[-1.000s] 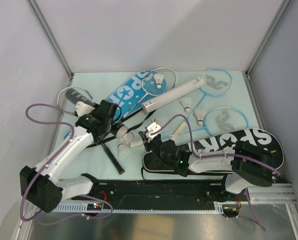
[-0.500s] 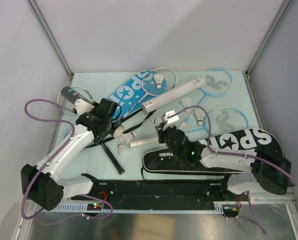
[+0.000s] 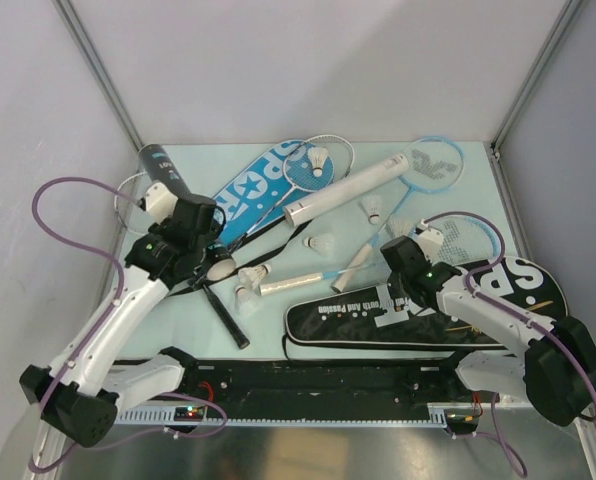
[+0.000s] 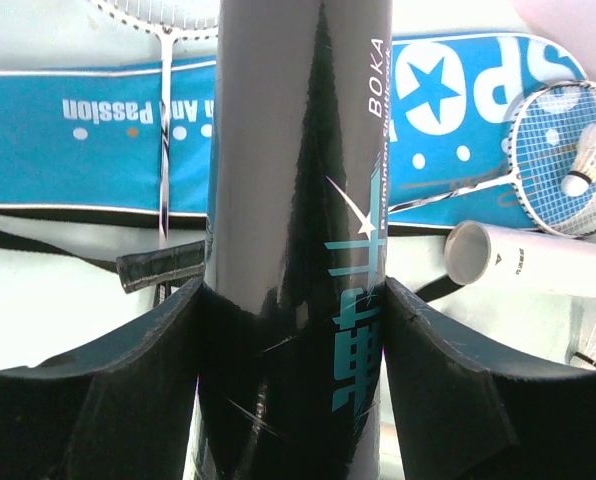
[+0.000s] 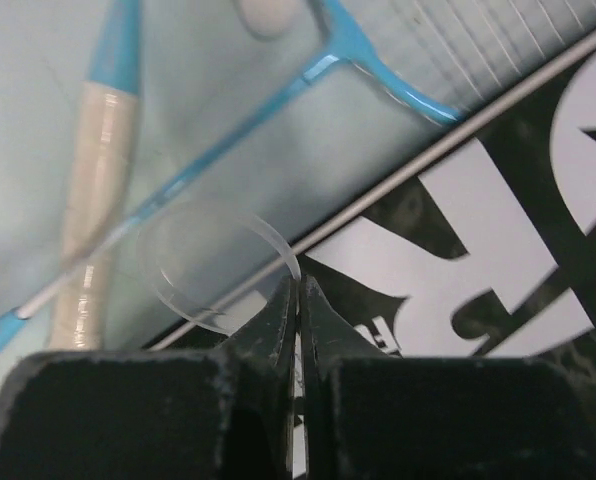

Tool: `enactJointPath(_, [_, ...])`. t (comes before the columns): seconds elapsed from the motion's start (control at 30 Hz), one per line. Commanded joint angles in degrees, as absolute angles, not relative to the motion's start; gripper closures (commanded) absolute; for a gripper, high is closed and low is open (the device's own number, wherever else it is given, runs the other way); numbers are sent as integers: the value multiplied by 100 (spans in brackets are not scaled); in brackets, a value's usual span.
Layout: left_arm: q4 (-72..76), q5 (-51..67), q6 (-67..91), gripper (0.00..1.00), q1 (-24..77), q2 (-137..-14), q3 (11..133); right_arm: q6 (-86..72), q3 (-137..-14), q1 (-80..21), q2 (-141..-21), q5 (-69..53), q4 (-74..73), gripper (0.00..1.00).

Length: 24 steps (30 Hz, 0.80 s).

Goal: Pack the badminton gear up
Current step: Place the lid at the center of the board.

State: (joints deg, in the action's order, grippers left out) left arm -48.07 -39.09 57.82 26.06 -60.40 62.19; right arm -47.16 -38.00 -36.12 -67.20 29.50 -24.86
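Observation:
My left gripper (image 3: 171, 196) (image 4: 293, 292) is shut on the black tube (image 3: 162, 163) (image 4: 298, 170), held up over the table's far left; the tube fills the gap between the pads. My right gripper (image 3: 419, 250) (image 5: 298, 285) is shut, pinching the rim of a clear round cap (image 5: 210, 268) over the edge of the black SPORT cover (image 3: 418, 318) (image 5: 498, 230). The white tube (image 3: 348, 187) (image 4: 538, 262) lies open-ended at the middle back. The blue SPORT cover (image 3: 258, 190) (image 4: 78, 150) lies beside it. Shuttlecocks (image 3: 325, 245) are scattered on the table.
A white racket (image 3: 313, 168) lies on the blue cover with a shuttlecock (image 3: 323, 160) on its head. Two light-blue rackets (image 3: 433, 160) (image 3: 460, 232) lie at the back right. A black-gripped racket handle (image 3: 225, 308) lies near the left arm. Frame posts stand at both back corners.
My left arm has raised the black tube and kept it over the far left. My right arm has swung from the table's middle to the right, over the black cover, jaws still shut.

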Motion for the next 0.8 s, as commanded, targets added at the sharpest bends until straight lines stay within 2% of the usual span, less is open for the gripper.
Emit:
enactJointPath(0.0, [-4115,-3779,4719,92,2417,-5542,6090,-5418,-3780,-3510,-6669,3169,-3259,100])
enactJointPath(0.1, [-3900,-3435,4478,92,2253,-5329,5964,-5228,-3784,-3445,-6656,3180,-3068,97])
enactJointPath(0.27, [-3822,-3157,4395,93,2059,-5191,5807,-3653,-3859,-2923,-6479,2265,-1923,62])
enactJointPath(0.37, [-3681,-2852,4196,92,2008,-5188,5729,-2901,-4018,-2250,-6639,1159,-1183,53])
enactJointPath(0.5, [-3494,-2405,3879,91,1999,-5171,5600,-2053,-4738,-1495,-7300,-54,-1022,47])
enactJointPath(0.77, [-3372,-1784,3588,91,1996,-5129,5433,-670,-6554,-1058,-8626,-993,-1823,43])
